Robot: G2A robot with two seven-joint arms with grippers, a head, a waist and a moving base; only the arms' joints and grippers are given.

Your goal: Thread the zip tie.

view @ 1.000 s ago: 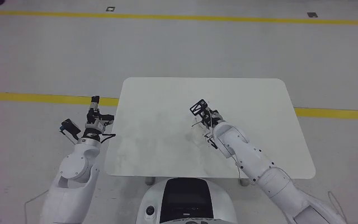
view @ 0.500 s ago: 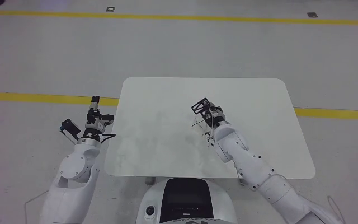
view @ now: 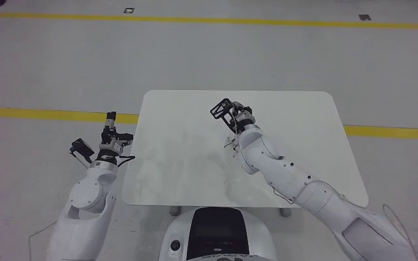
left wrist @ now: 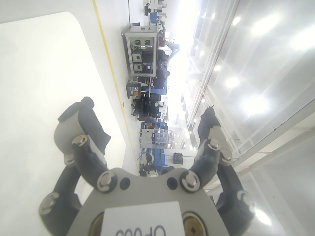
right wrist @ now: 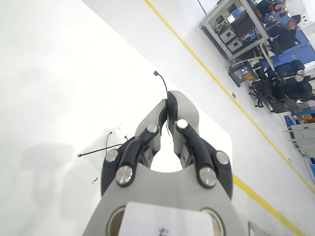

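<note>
A thin black zip tie (right wrist: 164, 82) is pinched between the fingers of my right gripper (right wrist: 168, 99). Its strap curves out past the fingertips and ends in the small square head, and a short tail hangs behind the pads. In the top view this gripper (view: 225, 111) hovers over the middle of the white table (view: 300, 124), toward the far side. A second black zip tie (right wrist: 98, 150) lies flat on the table below it. My left gripper (left wrist: 147, 109) is open and holds nothing. It sits off the table's left edge, as the top view (view: 108, 129) shows.
The table (right wrist: 49, 62) has rounded corners and a faint clear sheet (right wrist: 120, 130) beside the lying zip tie. Yellow floor lines (view: 65, 115) run past the table. Workbenches and seated people are far off in the room.
My right arm has moved toward the far side and a little left, carrying the held zip tie with it. The left arm has stayed still.
</note>
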